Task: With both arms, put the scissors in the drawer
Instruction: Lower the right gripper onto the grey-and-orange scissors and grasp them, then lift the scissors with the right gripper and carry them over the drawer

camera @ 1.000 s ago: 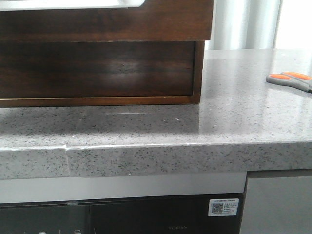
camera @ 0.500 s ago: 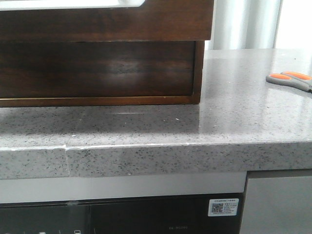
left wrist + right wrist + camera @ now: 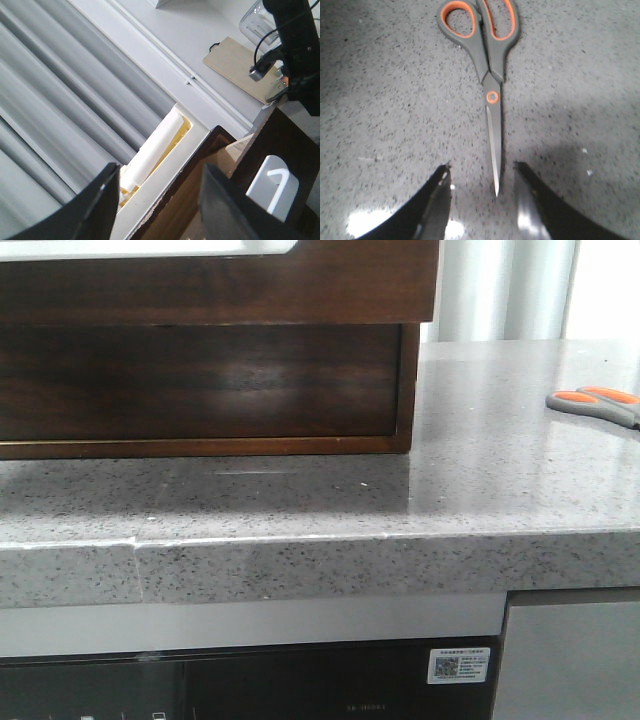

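Note:
The scissors [image 3: 492, 55], grey handles with orange loops, lie flat on the speckled grey counter; in the front view they sit at the far right edge [image 3: 595, 405]. My right gripper [image 3: 482, 171] is open well above the counter, and the blade tip lies below its fingers without touching them. The drawer [image 3: 350, 285] is the upper dark brown panel at the left, with a pale rounded notch in its top edge; it also shows in the left wrist view [image 3: 287, 145]. My left gripper [image 3: 160, 200] is open and empty above the cabinet. Neither gripper shows in the front view.
The wooden cabinet [image 3: 404, 390] stands on the counter's left half, with a lower dark panel [image 3: 200, 380] under the drawer. A white tray [image 3: 165, 145] lies behind the cabinet by grey curtains. The other black arm [image 3: 300, 45] rises beyond it. The counter's front edge [image 3: 320, 560] is near.

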You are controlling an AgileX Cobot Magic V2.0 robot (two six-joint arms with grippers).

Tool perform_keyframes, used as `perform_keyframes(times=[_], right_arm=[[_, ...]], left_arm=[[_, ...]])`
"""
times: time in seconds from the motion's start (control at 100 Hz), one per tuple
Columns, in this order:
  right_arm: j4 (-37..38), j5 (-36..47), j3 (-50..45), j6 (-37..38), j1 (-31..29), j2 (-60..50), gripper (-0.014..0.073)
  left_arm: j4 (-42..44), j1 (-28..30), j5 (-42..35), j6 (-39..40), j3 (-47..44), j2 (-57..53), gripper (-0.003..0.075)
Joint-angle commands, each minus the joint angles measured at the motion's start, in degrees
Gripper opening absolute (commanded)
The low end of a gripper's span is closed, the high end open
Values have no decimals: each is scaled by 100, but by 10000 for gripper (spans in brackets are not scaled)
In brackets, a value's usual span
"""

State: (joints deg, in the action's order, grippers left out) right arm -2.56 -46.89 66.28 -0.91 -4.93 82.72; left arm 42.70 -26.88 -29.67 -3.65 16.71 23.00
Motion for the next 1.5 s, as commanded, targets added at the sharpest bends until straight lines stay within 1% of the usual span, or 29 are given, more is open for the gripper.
perform_keyframes(times=[0.0, 0.09, 0.34, 0.55, 0.7, 1.1, 1.17, 1.22, 1.34, 1.41, 1.44, 1.49], right_arm=[[185, -45, 589, -75, 7, 256, 345], [289, -288, 940, -75, 7, 659, 345], [289, -1097, 1968, -257, 7, 1653, 345], [289, -1682, 2659, -378, 7, 2188, 344], [256, -1804, 2802, -458, 7, 2338, 344], [188, -1815, 2813, -485, 7, 2575, 336], [188, -1838, 2813, -505, 7, 2575, 276], [188, -1863, 2813, -526, 7, 2575, 205], [188, -1945, 2813, -567, 7, 2575, -1], [175, -1986, 2813, -567, 7, 2575, -96], [142, -2026, 2813, -567, 7, 2564, -126], [92, -2090, 2825, -579, 47, 2479, -124]], left_arm=[[-249, -28, -209, 86, 151, 6, 319], [-249, -28, -211, 86, 151, 6, 319], [-249, -28, -211, 86, 151, 6, 319], [-249, -28, -211, 86, 151, 6, 319], [-249, -28, -211, 86, 151, 6, 319], [-249, -28, -211, 86, 151, 6, 319], [-249, -28, -211, 86, 151, 6, 319], [-249, -28, -211, 86, 151, 6, 319], [-249, -28, -211, 86, 151, 6, 318], [-249, -28, -211, 86, 151, 6, 318], [-249, -17, -211, 86, 151, 6, 318], [-249, -17, -198, 86, 151, 6, 318]])
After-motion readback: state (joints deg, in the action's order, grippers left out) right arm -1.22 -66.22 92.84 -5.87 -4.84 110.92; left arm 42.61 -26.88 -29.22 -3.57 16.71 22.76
